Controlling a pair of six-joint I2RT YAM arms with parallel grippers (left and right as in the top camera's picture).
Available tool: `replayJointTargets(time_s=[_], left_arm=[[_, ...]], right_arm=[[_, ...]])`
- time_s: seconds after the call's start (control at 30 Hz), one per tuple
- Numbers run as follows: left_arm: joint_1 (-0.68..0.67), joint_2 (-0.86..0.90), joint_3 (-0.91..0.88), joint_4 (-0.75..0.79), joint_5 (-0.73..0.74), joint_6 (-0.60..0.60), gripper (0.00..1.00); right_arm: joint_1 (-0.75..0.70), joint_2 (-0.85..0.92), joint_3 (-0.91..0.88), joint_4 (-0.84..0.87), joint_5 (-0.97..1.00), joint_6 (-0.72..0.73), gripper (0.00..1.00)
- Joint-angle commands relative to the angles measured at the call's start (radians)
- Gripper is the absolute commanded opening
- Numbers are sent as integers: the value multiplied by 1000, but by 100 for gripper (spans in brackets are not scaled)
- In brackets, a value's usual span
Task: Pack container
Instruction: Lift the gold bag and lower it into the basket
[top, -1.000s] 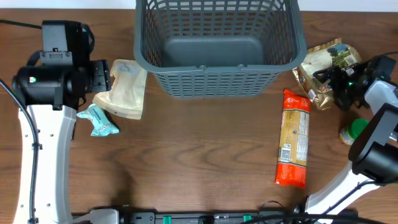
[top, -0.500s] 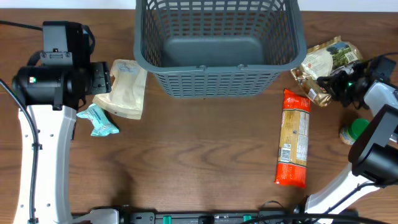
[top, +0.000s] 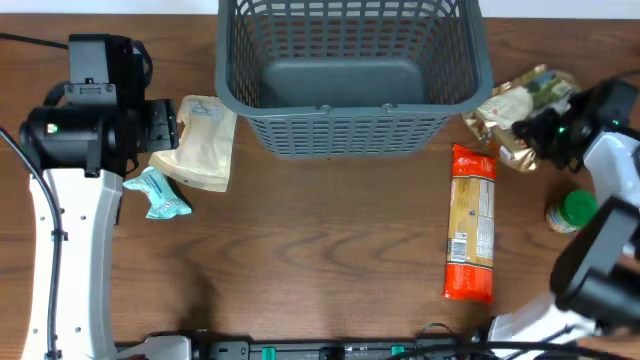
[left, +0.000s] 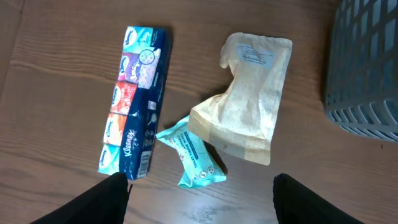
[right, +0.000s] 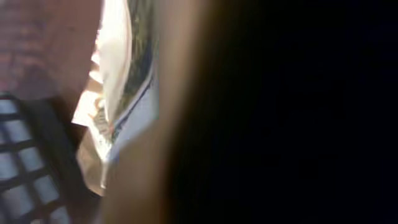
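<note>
Wooden worktop (top: 320, 250) aside, the right end effector (top: 543, 132), spread a second ago, now pinches the gold-brown snack bag (top: 515, 105), with the empty container (top: 350, 135) just ahead of its fingertips, already lifting the bag; the left end effector (top: 165, 125) stays spread.

- The right half of the frame is dark and blurred.
- A crinkled white-and-gold packet (right: 118, 74) hangs left of centre.
- Basket (right: 28, 146) lattice is at lower left, brown table (right: 43, 37) at upper left.
</note>
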Motion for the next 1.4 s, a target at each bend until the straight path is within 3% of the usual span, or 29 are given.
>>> replayJointTargets(time_s=[0.0, 0.33, 0.43, 0.53, 0.63, 0.77, 1.03, 1.37], left_arm=[[4, 5, 11, -2, -8, 6, 74], [4, 5, 11, -3, -8, 6, 73], [4, 5, 11, -3, -8, 6, 73], [4, 5, 11, -3, -8, 6, 73], [4, 5, 11, -3, -8, 6, 73], [4, 5, 11, -3, -8, 6, 73], [4, 5, 11, -3, -8, 6, 73], [4, 5, 11, -6, -8, 6, 73]], right_arm=[[54, -245, 59, 35, 161, -31, 1], [162, -533, 116, 62, 420, 23, 1], [193, -573, 130, 100, 387, 6, 1], [241, -579, 172, 117, 237, -82, 1], [302, -549, 271, 55, 48, -194, 1], [404, -447, 493, -140, -44, -381, 1], [597, -181, 906, -428, 7, -679, 1], [718, 4, 984, -483, 204, -964, 1]])
